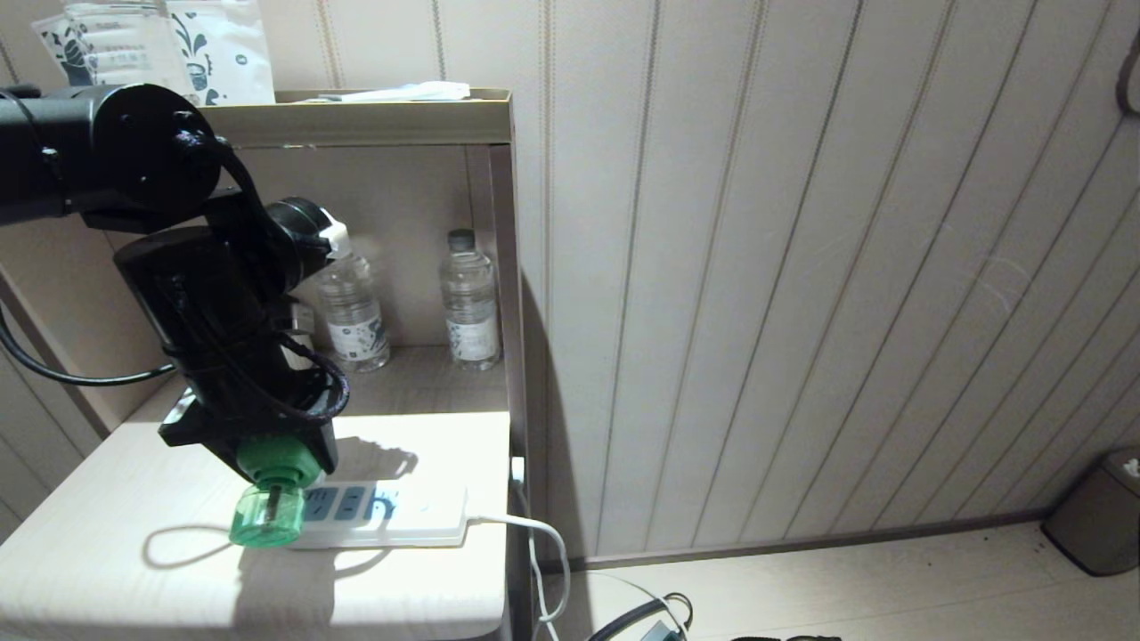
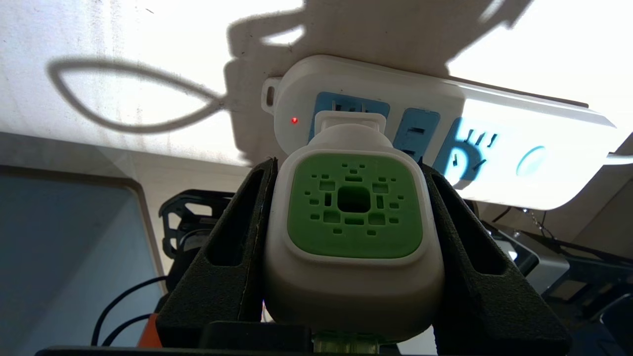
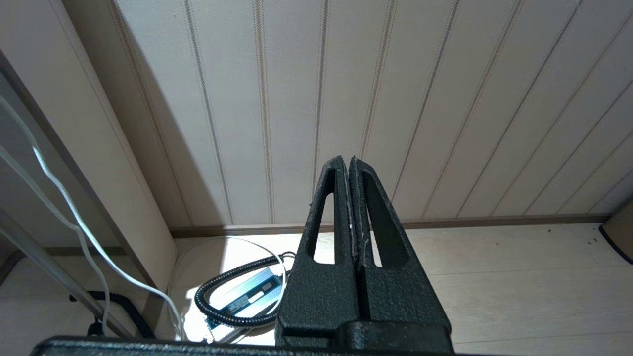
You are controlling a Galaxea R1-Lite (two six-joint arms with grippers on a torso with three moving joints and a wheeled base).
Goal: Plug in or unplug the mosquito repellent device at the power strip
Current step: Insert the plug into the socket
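On the light wooden table (image 1: 107,570) lies the white power strip (image 1: 392,512), its blue sockets facing up. The mosquito repellent device (image 1: 267,516) is held sideways at the strip's left end, green bottle toward me. My left gripper (image 1: 280,458) comes down from above and is shut on its white cap. In the left wrist view the black fingers (image 2: 232,237) clamp both sides of the device (image 2: 353,212), whose plug block sits against the end socket of the power strip (image 2: 494,148); a red light glows beside it. The prongs are hidden. My right gripper (image 3: 348,160) hangs shut and empty over the floor.
Two clear water bottles (image 1: 352,312) (image 1: 469,303) stand at the back of the shelf niche. The strip's white cable (image 1: 534,534) drops off the table's right edge. Paper packets (image 1: 178,44) sit on top. A bin (image 1: 1100,512) stands at the far right; a blue box with black hose (image 3: 242,296) lies on the floor.
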